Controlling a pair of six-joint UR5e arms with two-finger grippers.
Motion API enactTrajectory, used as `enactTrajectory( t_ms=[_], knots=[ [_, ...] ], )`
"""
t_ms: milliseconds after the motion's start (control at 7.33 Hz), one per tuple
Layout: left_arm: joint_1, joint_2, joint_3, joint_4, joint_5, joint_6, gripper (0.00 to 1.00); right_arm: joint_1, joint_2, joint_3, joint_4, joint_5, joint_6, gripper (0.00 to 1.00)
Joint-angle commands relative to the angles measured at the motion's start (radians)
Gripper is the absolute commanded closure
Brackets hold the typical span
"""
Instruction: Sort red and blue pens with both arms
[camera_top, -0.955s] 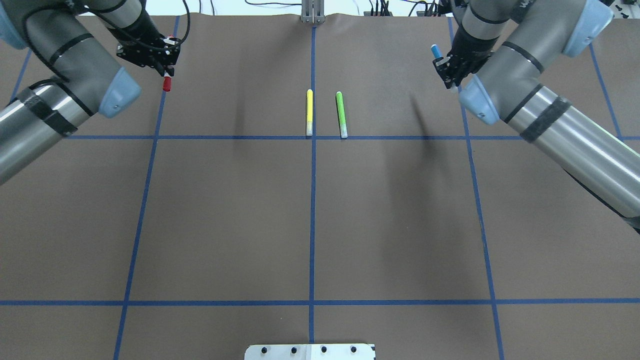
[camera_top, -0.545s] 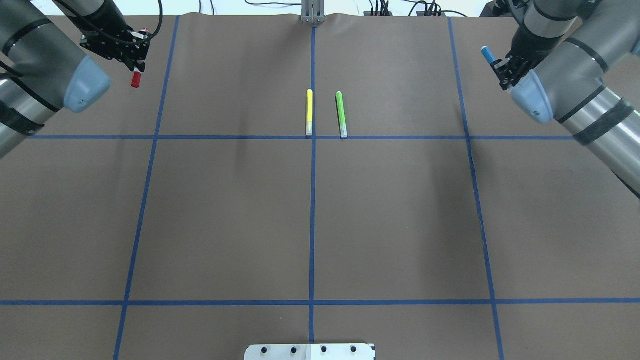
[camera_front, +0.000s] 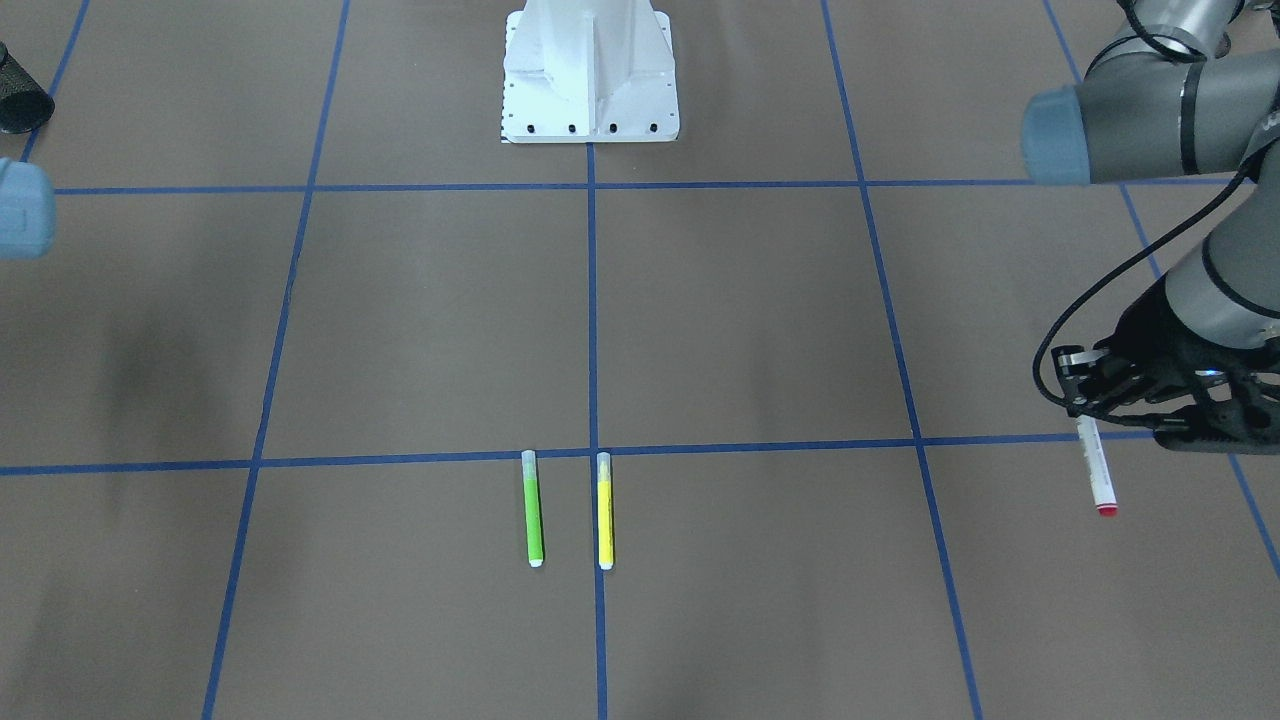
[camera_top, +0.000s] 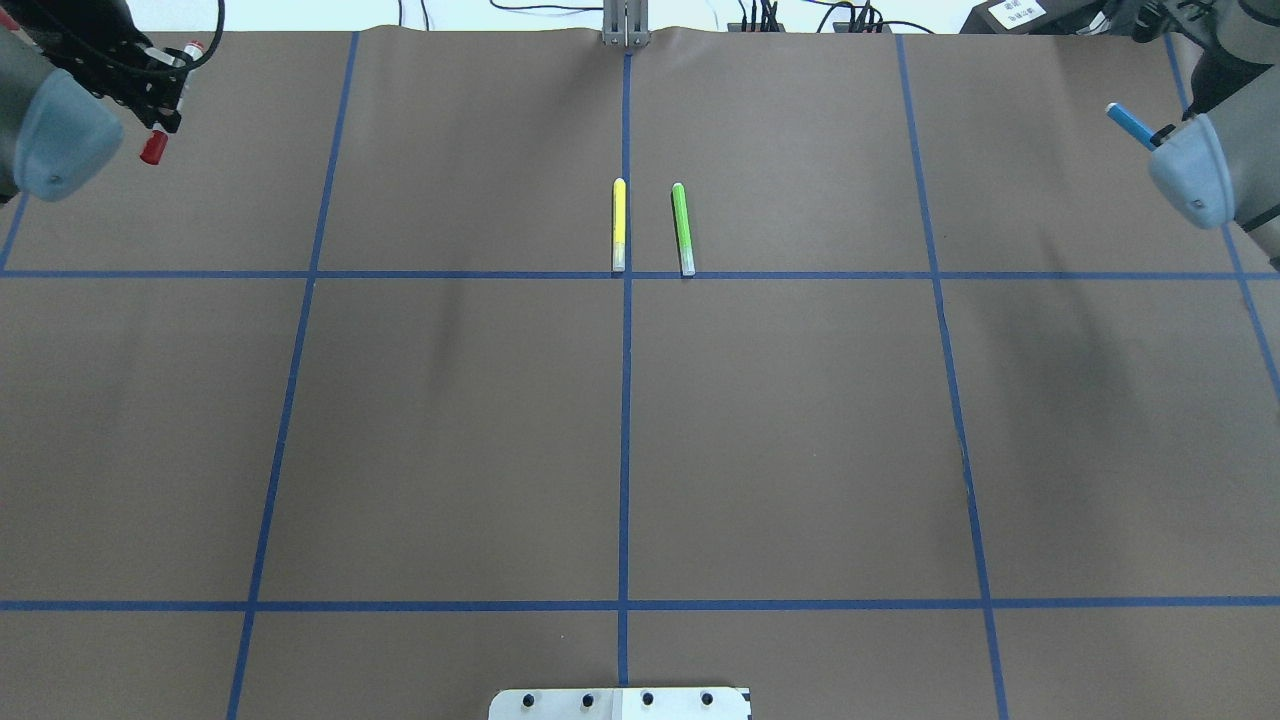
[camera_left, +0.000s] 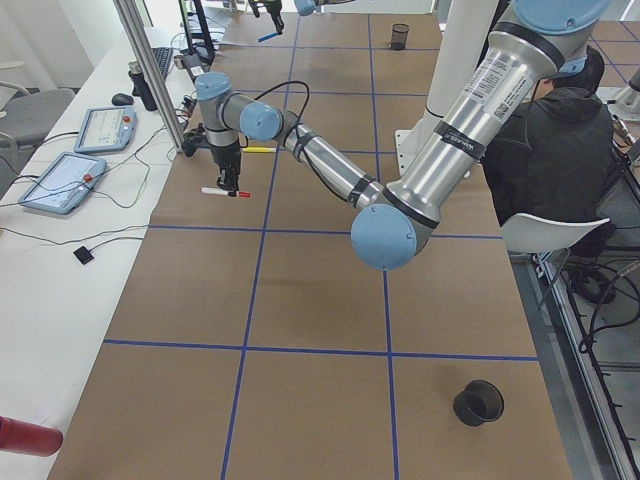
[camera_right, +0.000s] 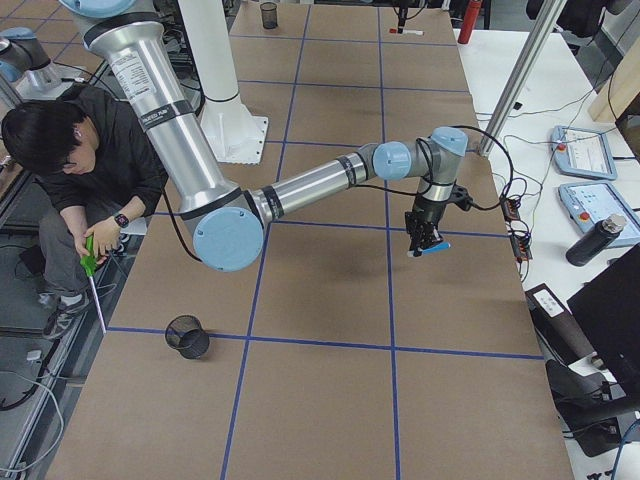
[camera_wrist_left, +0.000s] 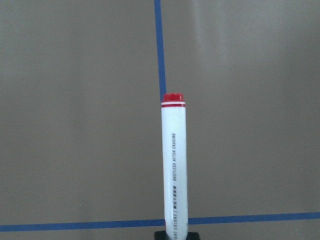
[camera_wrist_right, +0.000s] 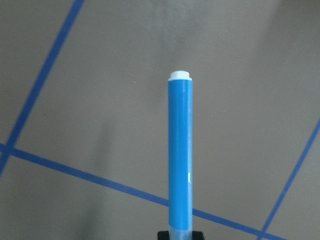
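The red pen (camera_top: 152, 148), a white barrel with red cap, hangs in my left gripper (camera_top: 165, 95), which is shut on it above the table's far left corner. The front-facing view shows the same red pen (camera_front: 1096, 472) sticking out of the left gripper (camera_front: 1085, 415), off the table; the left wrist view has the pen (camera_wrist_left: 174, 165) pointing away. My right gripper (camera_right: 424, 240) is shut on the blue pen (camera_right: 432, 251) above the far right side. Overhead, the blue pen (camera_top: 1130, 124) pokes out beside a joint cap that hides the fingers. The blue pen (camera_wrist_right: 180, 155) stands in the middle of the right wrist view.
A yellow highlighter (camera_top: 619, 225) and a green highlighter (camera_top: 683, 228) lie side by side at the table's far middle. Black mesh cups (camera_left: 478, 402) (camera_right: 187, 336) stand near the table's ends. A seated person (camera_right: 90, 150) is beside the robot's white base (camera_front: 590, 70).
Both arms have swung outward: the left gripper carried the red pen further left, the right gripper carried the blue pen further right. The two highlighters have not moved.
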Motion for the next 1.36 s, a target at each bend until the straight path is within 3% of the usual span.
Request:
enactTrajectory(
  t_ms=[0, 409, 682, 955, 1227],
  knots=[
    [-0.062, 0.086, -0.038, 0.065, 0.032, 0.160, 1.00, 0.068, -0.086, -0.003, -0.005, -0.003, -0.131, 1.00],
    [-0.107, 0.227, -0.116, 0.073, 0.029, 0.230, 1.00, 0.190, -0.182, 0.003, -0.143, 0.005, -0.303, 1.00],
    [-0.107, 0.295, -0.197, 0.088, 0.027, 0.230, 1.00, 0.252, -0.290, 0.076, -0.288, -0.001, -0.428, 1.00],
    [-0.107, 0.327, -0.301, 0.218, 0.025, 0.230, 1.00, 0.275, -0.431, 0.221, -0.468, 0.006, -0.434, 1.00],
    [-0.107, 0.389, -0.386, 0.235, 0.021, 0.230, 1.00, 0.290, -0.562, 0.283, -0.554, 0.047, -0.434, 1.00]
  ],
)
